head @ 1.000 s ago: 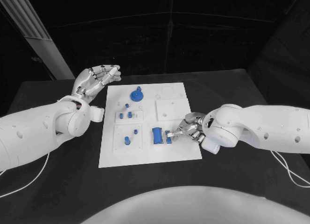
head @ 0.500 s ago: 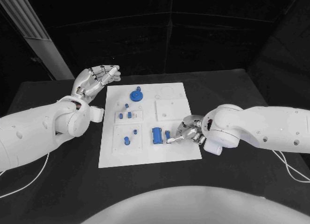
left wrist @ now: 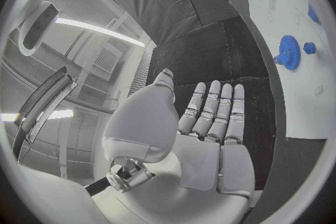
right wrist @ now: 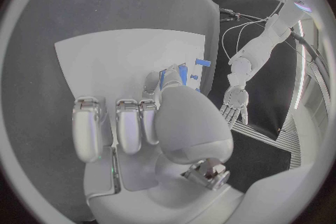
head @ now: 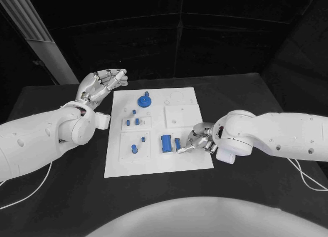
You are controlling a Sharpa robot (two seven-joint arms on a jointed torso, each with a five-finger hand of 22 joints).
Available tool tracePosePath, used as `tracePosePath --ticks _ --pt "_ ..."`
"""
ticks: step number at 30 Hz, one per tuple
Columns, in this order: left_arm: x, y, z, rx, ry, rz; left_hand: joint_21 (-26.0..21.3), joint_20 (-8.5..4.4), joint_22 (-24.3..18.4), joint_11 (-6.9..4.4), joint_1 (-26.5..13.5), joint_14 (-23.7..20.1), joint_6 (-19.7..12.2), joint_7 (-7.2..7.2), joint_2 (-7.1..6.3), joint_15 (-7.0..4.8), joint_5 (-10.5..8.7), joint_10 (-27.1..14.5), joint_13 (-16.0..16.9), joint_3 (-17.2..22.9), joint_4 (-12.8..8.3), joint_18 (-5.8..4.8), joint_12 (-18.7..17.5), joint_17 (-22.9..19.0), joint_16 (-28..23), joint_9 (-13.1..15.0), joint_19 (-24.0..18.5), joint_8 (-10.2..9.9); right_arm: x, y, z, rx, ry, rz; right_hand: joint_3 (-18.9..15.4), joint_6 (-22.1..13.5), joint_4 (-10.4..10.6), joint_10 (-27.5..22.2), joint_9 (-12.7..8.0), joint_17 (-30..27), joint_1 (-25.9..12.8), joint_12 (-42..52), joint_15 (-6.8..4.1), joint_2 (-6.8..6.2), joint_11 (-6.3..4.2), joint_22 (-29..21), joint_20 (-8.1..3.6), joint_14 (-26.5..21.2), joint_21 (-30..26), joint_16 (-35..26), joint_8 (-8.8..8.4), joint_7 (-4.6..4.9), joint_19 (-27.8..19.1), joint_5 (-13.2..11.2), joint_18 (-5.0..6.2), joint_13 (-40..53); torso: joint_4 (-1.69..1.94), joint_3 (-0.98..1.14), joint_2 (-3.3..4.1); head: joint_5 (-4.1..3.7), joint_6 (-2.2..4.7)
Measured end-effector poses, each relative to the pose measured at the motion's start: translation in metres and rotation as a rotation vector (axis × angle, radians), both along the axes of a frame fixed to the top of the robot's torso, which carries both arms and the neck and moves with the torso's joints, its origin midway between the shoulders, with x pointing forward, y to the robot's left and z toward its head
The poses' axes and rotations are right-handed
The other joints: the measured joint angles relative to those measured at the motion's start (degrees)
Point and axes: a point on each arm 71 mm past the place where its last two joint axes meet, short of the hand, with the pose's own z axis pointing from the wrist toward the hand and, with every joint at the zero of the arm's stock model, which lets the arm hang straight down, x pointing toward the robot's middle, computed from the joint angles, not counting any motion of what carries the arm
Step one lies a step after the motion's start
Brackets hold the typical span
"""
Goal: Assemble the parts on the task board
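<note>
The white task board [head: 155,160] lies mid-table. On it are a blue gear [head: 144,101], several small blue pegs [head: 135,121] and a blue block [head: 165,143]. My right hand [head: 197,138] lies low over the board's right edge. Its fingers are curled, and thumb and forefinger are just clear of a small blue part [head: 178,143] right beside the block. The right wrist view shows that part [right wrist: 172,75] at the fingertips [right wrist: 151,82] on the board [right wrist: 105,61]. My left hand [head: 102,84] hovers open off the board's far left corner, with its fingers [left wrist: 213,115] straight, near the gear [left wrist: 288,51].
Black table [head: 264,187] surrounds the board on all sides. White cables [head: 310,181] trail off the table's right side behind my right arm. A grey post [head: 39,39] stands behind the far left corner.
My right hand has slid slightly toward the near edge and drawn its fingertips off the small blue part, which stays beside the blue block. The left hand has stayed still.
</note>
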Motion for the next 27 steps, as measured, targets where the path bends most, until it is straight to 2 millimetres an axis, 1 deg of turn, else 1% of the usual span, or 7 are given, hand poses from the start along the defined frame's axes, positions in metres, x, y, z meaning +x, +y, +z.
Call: tracePosePath --ticks 6,15,17,23,24,26,27 --pt "0.0 0.0 0.0 0.0 0.0 0.0 0.0 0.0 0.0 0.0 0.0 0.0 0.0 0.0 0.0 0.0 0.0 0.0 0.0 0.0 0.0 -0.01 0.0 0.0 0.0 0.0 0.0 0.0 0.0015 -0.0005 -0.0007 -0.005 -0.003 -0.002 0.0 -0.22 0.0 0.11 0.64 0.0 0.17 -0.01 -0.2 0.86 -0.11 0.0 -0.21 -0.2 0.0 0.0 0.0 0.19 -0.21 0.0 0.01 0.08 0.0 0.0 -0.01 -0.03 0.0" --pt "-0.0001 -0.0003 -0.0001 0.0 0.0 -0.001 0.0 0.0 0.01 0.0 0.0 0.0 0.0 0.0 0.0 0.0 0.0 0.0 0.0 0.0 0.0 0.0 0.0 0.0 0.0 0.0 0.0 0.0 0.0055 0.0011 -0.0032 -0.01 -0.004 -0.004 0.02 -0.41 -0.02 0.11 1.55 0.0 0.46 0.2 -0.41 2.1 -0.11 0.0 -0.21 0.01 0.0 0.0 0.21 0.0 -0.21 0.0 0.0 0.08 0.01 0.0 -0.01 -0.05 0.0" --pt "-0.0002 -0.0004 -0.0001 -0.001 0.0 -0.001 0.0 0.0 0.01 0.0 0.0 0.0 0.0 0.0 0.0 0.0 0.06 0.0 0.0 0.0 0.0 0.0 0.0 0.01 0.0 0.0 0.0 0.0 0.0068 0.0002 -0.0037 -0.013 -0.006 -0.007 0.36 -0.62 -0.35 0.11 1.86 0.0 0.47 0.19 -0.41 2.09 -0.11 0.0 -0.21 0.01 0.0 0.0 0.21 -0.22 -0.21 0.1 0.0 0.08 0.03 0.0 -0.01 -0.04 0.0" --pt "-0.0002 -0.0003 -0.0001 -0.001 0.001 -0.001 0.0 0.0 0.01 0.21 0.24 0.0 0.0 0.0 0.24 0.0 0.45 -0.21 0.0 0.0 0.0 -0.01 0.0 -0.17 0.25 0.0 0.0 0.0 0.008 0.0003 -0.004 -0.015 -0.008 -0.008 0.64 -0.64 -0.64 -0.1 2.46 -0.01 0.59 0.19 -0.41 1.99 -0.32 0.0 -0.21 0.01 0.0 0.0 0.21 -0.24 -0.21 0.37 0.0 0.08 0.04 0.0 -0.02 0.08 0.0" --pt "-0.0002 -0.0001 -0.0001 -0.001 0.001 -0.001 0.0 0.0 0.01 0.21 0.24 0.0 0.0 0.0 0.24 0.0 0.45 -0.21 0.0 0.0 0.0 0.0 0.0 -0.17 0.25 0.0 0.0 0.0 0.0081 0.0003 -0.004 -0.015 -0.008 -0.008 0.66 -0.64 -0.99 -0.1 2.61 -0.01 1.7 0.19 -0.4 2.06 -0.32 0.0 -0.21 0.01 0.0 0.0 0.21 -0.24 -0.21 0.37 0.0 0.34 0.03 0.0 -0.03 0.09 0.0" --pt "-0.0002 0.0002 -0.0001 0.0 0.001 -0.001 0.0 0.0 0.02 0.21 0.24 0.0 0.0 0.0 0.24 0.0 0.45 -0.21 0.01 0.0 0.0 0.0 0.0 -0.17 0.25 0.0 0.0 0.0 0.0078 0.0001 -0.0038 -0.015 -0.008 -0.008 0.59 -0.64 -1.54 -0.09 2.9 -0.01 2.32 0.13 -0.4 1.45 -0.31 0.0 -0.2 0.01 0.0 0.0 0.21 -0.24 -0.21 0.37 0.0 0.81 0.04 0.0 -0.04 0.09 0.0" --pt "-0.0002 0.0003 -0.0001 0.0 0.001 -0.001 0.0 0.0 0.01 0.21 0.24 0.0 0.0 0.0 0.24 0.0 0.45 -0.21 0.0 0.0 0.0 0.0 0.0 -0.16 0.25 0.0 0.0 0.0 0.0075 -0.0003 -0.0036 -0.014 -0.009 -0.008 0.59 -0.64 -1.54 -0.09 3.02 -0.01 2.91 0.1 -0.39 1.55 -0.31 0.0 -0.22 0.01 0.0 0.0 0.21 -0.24 -0.2 0.37 0.0 0.81 0.04 0.0 -0.03 0.11 0.0"
